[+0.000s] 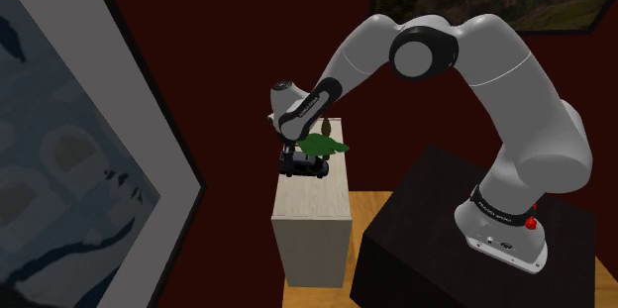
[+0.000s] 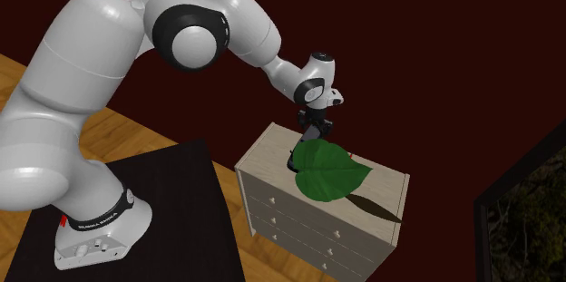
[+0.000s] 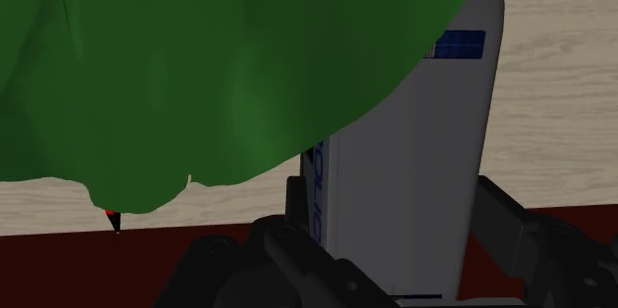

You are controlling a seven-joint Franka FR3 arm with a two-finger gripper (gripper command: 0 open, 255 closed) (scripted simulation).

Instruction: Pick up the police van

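Shoulder view shows you the white arm (image 1: 436, 53) reaching from its dark stand (image 1: 416, 256) out to the left, down onto the top of a pale dresser (image 1: 312, 232) set against the dark red wall. A broad green leaf (image 2: 328, 170) lies over the middle of the dresser top, just right of the wrist in the second exterior view. In the wrist view the leaf hangs over the far end of the police van (image 3: 416, 128). The van sits on the dresser top directly under the gripper (image 3: 393, 202). It is white with blue markings, and its long axis runs away from the hand, so the two fingers (image 3: 500, 212) span its narrow width. They appear pressed against both flanks, clasping the van. You should lift straight up, I'd judge, because the leaf rests close enough over the far end to drag along
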